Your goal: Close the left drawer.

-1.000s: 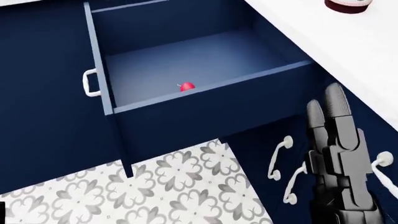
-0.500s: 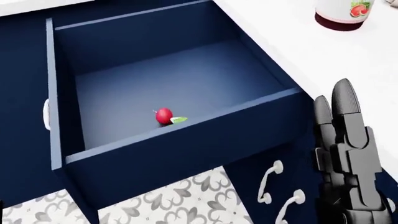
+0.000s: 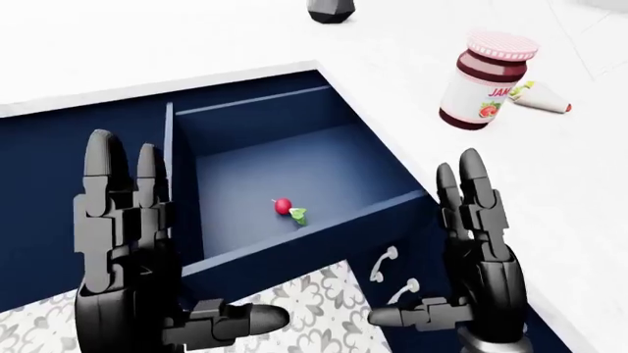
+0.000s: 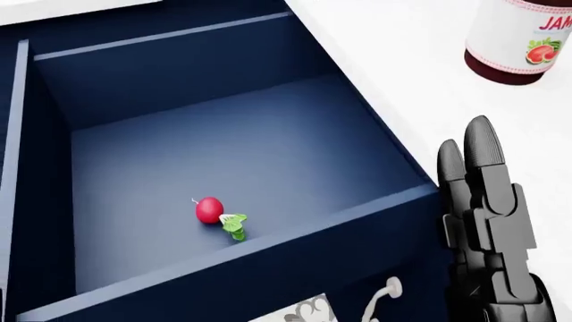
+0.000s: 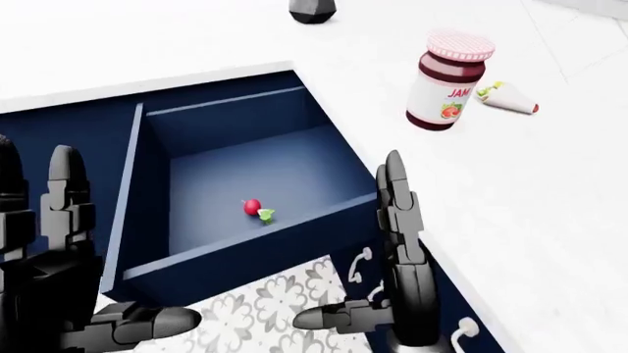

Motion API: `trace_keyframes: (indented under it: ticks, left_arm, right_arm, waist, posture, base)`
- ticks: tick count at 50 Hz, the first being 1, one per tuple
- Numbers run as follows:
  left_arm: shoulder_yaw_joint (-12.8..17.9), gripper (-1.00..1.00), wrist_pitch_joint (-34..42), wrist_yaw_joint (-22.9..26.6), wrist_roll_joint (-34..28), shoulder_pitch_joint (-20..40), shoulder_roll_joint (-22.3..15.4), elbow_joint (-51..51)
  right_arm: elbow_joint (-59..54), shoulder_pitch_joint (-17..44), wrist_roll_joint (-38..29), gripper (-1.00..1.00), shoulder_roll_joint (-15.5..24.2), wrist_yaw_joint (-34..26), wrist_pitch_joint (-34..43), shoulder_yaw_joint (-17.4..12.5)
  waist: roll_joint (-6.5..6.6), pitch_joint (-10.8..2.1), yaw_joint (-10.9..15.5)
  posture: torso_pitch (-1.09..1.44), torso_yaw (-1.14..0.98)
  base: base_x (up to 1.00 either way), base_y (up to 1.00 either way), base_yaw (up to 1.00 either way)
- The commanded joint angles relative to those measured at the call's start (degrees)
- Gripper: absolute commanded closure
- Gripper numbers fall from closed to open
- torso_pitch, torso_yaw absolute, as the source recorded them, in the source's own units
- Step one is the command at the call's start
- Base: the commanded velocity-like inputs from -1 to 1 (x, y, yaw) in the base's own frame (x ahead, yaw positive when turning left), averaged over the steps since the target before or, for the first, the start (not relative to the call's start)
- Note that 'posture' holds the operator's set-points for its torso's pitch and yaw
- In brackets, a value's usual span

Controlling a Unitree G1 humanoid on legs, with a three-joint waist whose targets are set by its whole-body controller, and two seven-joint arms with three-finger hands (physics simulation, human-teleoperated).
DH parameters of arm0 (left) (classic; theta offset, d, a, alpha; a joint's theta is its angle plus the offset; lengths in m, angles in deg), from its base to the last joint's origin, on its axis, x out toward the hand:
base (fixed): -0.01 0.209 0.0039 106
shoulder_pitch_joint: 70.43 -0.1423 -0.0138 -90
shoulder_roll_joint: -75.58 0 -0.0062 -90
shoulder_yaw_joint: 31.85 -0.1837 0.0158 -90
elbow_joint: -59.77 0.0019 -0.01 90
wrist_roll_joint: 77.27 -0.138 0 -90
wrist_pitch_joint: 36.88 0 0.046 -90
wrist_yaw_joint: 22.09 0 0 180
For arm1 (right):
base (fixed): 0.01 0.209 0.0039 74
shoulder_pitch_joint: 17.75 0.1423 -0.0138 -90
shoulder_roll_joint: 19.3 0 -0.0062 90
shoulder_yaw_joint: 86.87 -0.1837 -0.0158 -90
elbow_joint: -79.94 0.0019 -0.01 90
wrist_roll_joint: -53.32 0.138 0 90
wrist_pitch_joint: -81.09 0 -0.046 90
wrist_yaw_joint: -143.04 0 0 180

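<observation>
Both hands are spread wide and hold nothing: the left hand [image 3: 127, 243] hangs over the pulled-out drawer's [image 3: 294, 254] left wall, the right hand [image 3: 476, 250] beside its right corner. A radish [image 4: 209, 209] lies inside; a jam jar [image 3: 487, 77] stands on the white desk [image 3: 196, 37].

Bright even sim light, sharp render, no blur; white counter [image 3: 245, 37] near blown out, drawer [image 4: 223, 147] interior softly shaded

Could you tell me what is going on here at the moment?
The robot stands over the open drawer, which holds a radish. Its left hand and right hand are raised with fingers open, holding nothing. A jam jar sits on the white counter. The drawer is not yet closed.
</observation>
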Motion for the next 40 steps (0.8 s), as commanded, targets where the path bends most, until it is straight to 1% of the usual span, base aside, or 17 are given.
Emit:
trace_keyframes:
  ticks: [1, 4, 8, 14, 33, 36, 40]
  left_arm:
    - [-0.2, -1.0, -1.1, 0.0, 0.1, 0.3, 0.0, -1.9]
    - [0.0, -1.0, -1.0, 0.0, 0.2, 0.4, 0.0, -1.9]
    - [0.6, -1.0, -0.4, 0.1, 0.5, 0.7, 0.1, -2.4]
    - [1.1, -1.0, -0.1, 0.3, 0.6, 0.9, 0.4, -2.7]
    - [1.4, -1.0, 0.0, 0.4, 0.4, 0.9, 0.6, -3.1]
    - [1.7, -1.0, 0.0, 0.5, 0.5, 1.0, 0.6, -3.2]
    - [3.2, -1.0, 0.8, 0.7, 1.1, 1.8, 0.8, -3.3]
  right_arm:
    - [2.2, 0.4, -0.6, -1.0, 0.0, 0.5, -1.2, -0.3]
    - [1.9, 0.5, -1.1, -1.0, 0.1, 0.5, -1.2, -0.2]
    - [1.4, 0.8, -1.8, -1.0, 0.1, 0.6, -0.9, -0.1]
    - [1.4, 0.9, -2.3, -1.0, 0.1, 0.7, -0.7, 0.0]
    - [0.9, 0.9, -2.7, -1.0, 0.3, 0.4, -0.7, 0.4]
    - [0.7, 1.0, -2.8, -1.0, 0.3, 0.4, -0.7, 0.4]
    - [0.7, 1.1, -2.9, -1.0, 0.4, 0.4, -0.6, 0.6]
  waist:
    - [0.15, -0.66, 0.0]
    - [-0.03, -0.92, 0.1]
    - [-0.03, -0.85, 0.2]
    - [-0.01, -0.57, 0.4]
    - [-0.27, 0.12, 0.5]
    - [-0.3, 0.1, 0.5]
    - [-0.3, -0.01, 0.5]
  posture:
    - [0.0, 0.0]
    - [0.0, 0.0]
    - [0.0, 0.0]
    - [0.0, 0.0]
    - [0.0, 0.0]
    - [0.0, 0.0]
    - [0.0, 0.0]
  base:
    - [0.0, 0.0, 0.0]
    - [0.0, 0.0, 0.0]
    - [0.0, 0.0, 0.0]
    - [0.0, 0.0, 0.0]
    - [0.0, 0.0, 0.0]
    - [0.0, 0.0, 0.0]
    - [0.0, 0.0, 0.0]
